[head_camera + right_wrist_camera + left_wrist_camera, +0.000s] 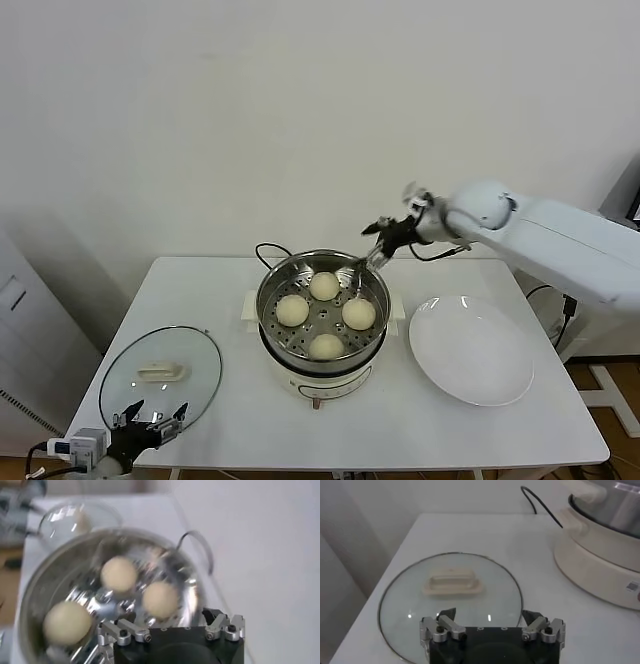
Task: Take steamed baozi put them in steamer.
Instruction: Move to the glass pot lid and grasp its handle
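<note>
The right gripper (377, 243) hangs above the far right rim of the steamer (270, 300), its dark fingers spread apart with nothing between them; its white arm reaches in from the right over the surface (200, 290). Just below and to the left of that gripper lie all four steamed baozi (324, 286) in the basket, smooth, round, pale cream domes set in a diamond on the perforated steel floor; the nearest to the gripper are the far bun and the right-hand bun (359, 314), neither touched by the fingers; the left one (293, 310) and the near one (326, 346) sit farther off. In the right wrist view three buns show under the gripper (171, 625), against the shiny, mirror-like wall of the basket (35, 580). The steamer's round polished basket rests on a cream-white cooker base (320, 385), a black cord (268, 250) looping behind it. Right of the steamer lies a flat, round, glossy white plate (471, 350), bare. The left gripper (150, 418) sits low at the near left corner, fingers spread and holding nothing, just at the near edge of a round glass lid (190, 360) with a cream handle (453, 582), lying flat on the white surface.
</note>
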{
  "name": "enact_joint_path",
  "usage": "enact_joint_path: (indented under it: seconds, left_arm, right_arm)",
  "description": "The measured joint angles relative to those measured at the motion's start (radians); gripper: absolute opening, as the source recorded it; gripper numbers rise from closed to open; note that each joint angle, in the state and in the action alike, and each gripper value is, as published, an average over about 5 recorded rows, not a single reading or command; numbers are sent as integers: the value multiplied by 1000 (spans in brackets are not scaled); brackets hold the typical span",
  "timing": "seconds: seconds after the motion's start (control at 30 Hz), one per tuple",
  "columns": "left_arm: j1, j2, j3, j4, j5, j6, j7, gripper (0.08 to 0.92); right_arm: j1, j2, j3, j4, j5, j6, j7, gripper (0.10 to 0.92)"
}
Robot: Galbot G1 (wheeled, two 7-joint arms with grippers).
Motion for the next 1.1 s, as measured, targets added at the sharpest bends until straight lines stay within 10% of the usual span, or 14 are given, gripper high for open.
enact_joint_path:
  seconds: [0.57, 1.1]
  left_arm:
    - [-49, -15, -30, 13, 49, -39, 5, 823]
    - [-54, -24, -73, 76, 378, -161, 61, 823]
  right_arm:
    - [-813, -54, 854, 126, -52, 282, 390, 823]
    - [-1411, 170, 1412, 228, -257, 390, 454, 823]
